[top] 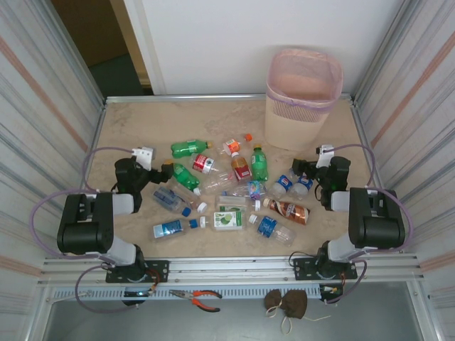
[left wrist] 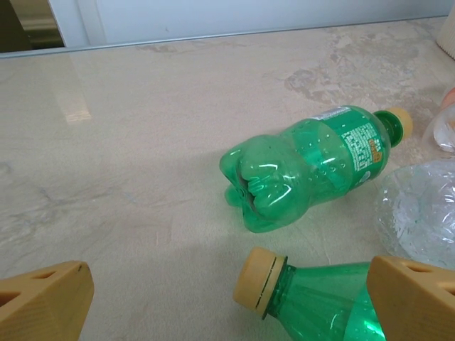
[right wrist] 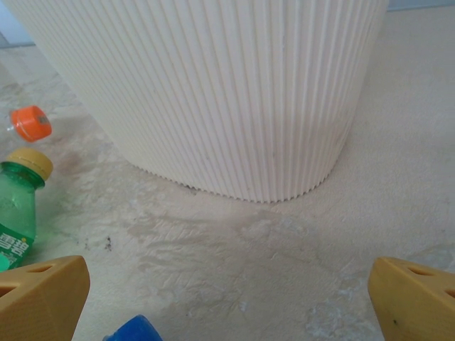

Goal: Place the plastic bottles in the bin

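Both pairs of my fingers are spread wide and hold nothing. My left fingers (top: 158, 172) hang low at the left edge of the plastic bottles (top: 234, 199), which lie scattered on their sides across the middle of the surface (top: 142, 128). My right fingers (top: 302, 168) sit at the right edge of that scatter, facing the ribbed wall of the bin (right wrist: 227, 92). The bin stands upright in the upper right of the top view, apart from the bottles.

In my left wrist view a green bottle (left wrist: 313, 167) lies at centre right, its dented base toward me and its yellow cap pointing away. A second green bottle (left wrist: 323, 302) lies along the bottom edge, with its cap in the gap between my two fingers.

The bottles look empty, so I expect them to be light and thin-walled, and to buckle under a hard pinch. They are smooth and round, so they will probably roll or slip sideways. I would close across the body at the labelled waist, or just below the cap where the plastic should be stiffer, and squeeze gently. The crumpled clear bottle (left wrist: 419, 213) at the right edge looks softer still.
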Controlling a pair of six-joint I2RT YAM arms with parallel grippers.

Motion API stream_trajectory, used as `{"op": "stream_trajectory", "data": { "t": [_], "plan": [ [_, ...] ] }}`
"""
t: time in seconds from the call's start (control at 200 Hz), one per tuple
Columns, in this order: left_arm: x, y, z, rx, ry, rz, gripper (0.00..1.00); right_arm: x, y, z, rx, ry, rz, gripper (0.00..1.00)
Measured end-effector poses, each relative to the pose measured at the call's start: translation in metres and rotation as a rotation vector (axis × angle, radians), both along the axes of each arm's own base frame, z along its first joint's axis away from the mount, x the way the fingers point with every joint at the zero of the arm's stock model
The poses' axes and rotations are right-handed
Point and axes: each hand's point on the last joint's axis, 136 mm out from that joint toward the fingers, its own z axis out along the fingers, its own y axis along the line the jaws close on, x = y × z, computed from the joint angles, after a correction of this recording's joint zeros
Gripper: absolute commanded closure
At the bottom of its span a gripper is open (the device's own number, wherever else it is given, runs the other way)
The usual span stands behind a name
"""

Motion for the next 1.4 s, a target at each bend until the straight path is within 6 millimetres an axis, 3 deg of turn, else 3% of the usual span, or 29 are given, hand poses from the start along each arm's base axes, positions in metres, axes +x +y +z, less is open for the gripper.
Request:
{"op": "stream_trajectory", "data": {
  "t": [0.21,0.621,0.807,0.897,1.022,1.127,1.228,1.398],
  "plan": [
    [-0.006,0.007,0.015,0.011,-0.003,0.043,0.01,-0.006,-0.005,0.027,-0.014,-0.043,-0.031,0.01],
    [-0.014,0.024,0.062,-0.074,0.049,0.244,0.01,-0.024,-0.026,0.04,0.116,0.197,-0.246,0.03],
    [-0.02,0.025,0.101,-0.137,0.099,0.279,0.01,-0.039,-0.039,0.024,0.261,0.38,-0.366,0.11],
    [-0.023,0.023,0.119,-0.145,0.133,0.273,0.01,-0.041,-0.049,0.007,0.353,0.49,-0.42,0.16],
    [-0.028,0.019,0.144,-0.137,0.18,0.233,0.01,-0.04,-0.054,-0.015,0.464,0.633,-0.451,0.21],
    [-0.033,0.018,0.16,-0.108,0.21,0.194,0.01,-0.032,-0.05,-0.023,0.517,0.715,-0.441,0.28],
    [-0.039,0.014,0.161,-0.07,0.234,0.148,0.01,-0.023,-0.048,-0.023,0.55,0.755,-0.436,0.35],
    [-0.05,0.009,0.136,-0.029,0.31,0.097,0.01,-0.008,-0.048,-0.029,0.58,0.818,-0.448,0.4]
  ]
}}
